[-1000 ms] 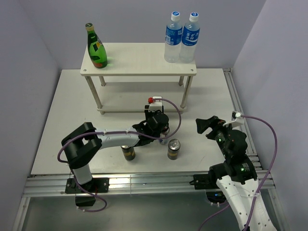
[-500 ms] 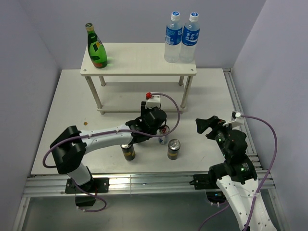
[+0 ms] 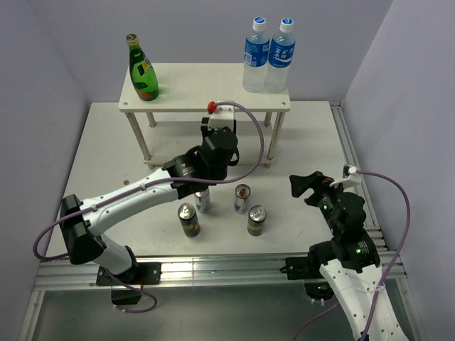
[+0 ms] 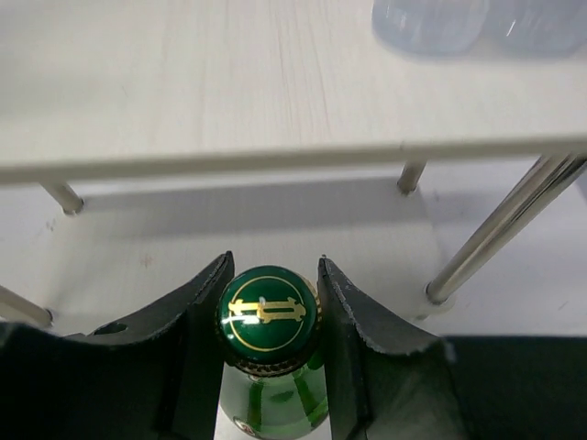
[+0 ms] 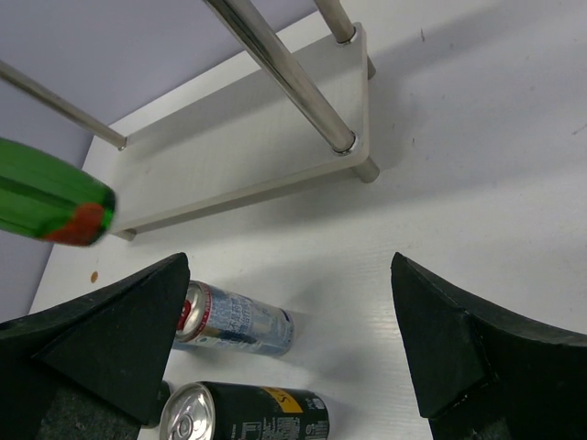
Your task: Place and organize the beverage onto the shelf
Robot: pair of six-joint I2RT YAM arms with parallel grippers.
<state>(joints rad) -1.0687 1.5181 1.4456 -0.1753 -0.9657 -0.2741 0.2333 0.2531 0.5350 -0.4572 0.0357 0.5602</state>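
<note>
Sitting inside left hand [image 4: 273, 271]: green bottle [image 4: 268, 313]

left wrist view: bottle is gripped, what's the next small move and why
Probably carry the bottle forward over the shelf top: the left gripper is shut on its neck, the board's front edge lies just ahead, and bare board shows beside the other bottle.

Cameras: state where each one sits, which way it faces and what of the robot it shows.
Top external: above and behind the bases, looking down on the low cream-white shelf; left arm and right arm show.
Left wrist: on the left arm, facing the shelf's top board; left claw shut on the green glass bottle.
Right wrist: low, facing the shelf's legs; open right claw at the bottom corners.
Shared: all three show the shelf.
</note>
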